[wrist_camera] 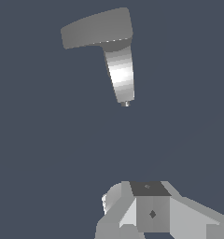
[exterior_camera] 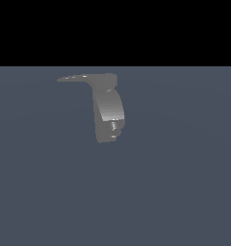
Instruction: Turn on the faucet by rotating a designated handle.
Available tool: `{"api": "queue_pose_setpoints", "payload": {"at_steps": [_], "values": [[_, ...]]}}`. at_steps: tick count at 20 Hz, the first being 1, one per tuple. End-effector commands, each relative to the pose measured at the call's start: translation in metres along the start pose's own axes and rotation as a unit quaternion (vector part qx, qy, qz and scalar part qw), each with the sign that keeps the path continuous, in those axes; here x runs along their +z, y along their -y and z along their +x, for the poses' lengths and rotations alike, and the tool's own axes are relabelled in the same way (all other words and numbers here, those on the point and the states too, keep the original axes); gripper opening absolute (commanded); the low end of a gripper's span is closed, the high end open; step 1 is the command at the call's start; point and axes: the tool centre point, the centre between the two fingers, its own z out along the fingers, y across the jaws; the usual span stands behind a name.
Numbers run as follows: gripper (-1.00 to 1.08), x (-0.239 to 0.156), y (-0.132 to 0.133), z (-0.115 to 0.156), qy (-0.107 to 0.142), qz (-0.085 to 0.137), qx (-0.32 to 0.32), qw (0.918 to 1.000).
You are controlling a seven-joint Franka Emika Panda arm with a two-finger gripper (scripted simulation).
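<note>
The matte grey faucet (exterior_camera: 108,113) stands upright on the blue-grey floor, its curved blocky body showing a small notched detail low down. From its top the handle (exterior_camera: 79,77), a thin flat blade tapering to a point, sticks out toward the exterior view's left. The wrist view shows the faucet (wrist_camera: 121,72) and the broad flat face of the handle (wrist_camera: 97,28) from above. My gripper (wrist_camera: 151,196) appears only as pale blocky parts at the edge of the wrist view, well apart from the faucet and touching nothing. Whether its jaws are apart is not clear. The arm is out of the exterior view.
A plain blue-grey floor (exterior_camera: 175,182) lies around the faucet, with a black band beyond its far edge.
</note>
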Motion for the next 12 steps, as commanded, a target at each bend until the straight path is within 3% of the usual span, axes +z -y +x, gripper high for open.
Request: {"api": "queue_pose_setpoints", "payload": {"at_steps": [1,12], "values": [[-1.00,0.000,0.000,0.000,0.000,0.000,0.000,1.0000],[-1.00,0.010,0.015,0.006,0.000,-0.001,0.030,0.9995]]}}
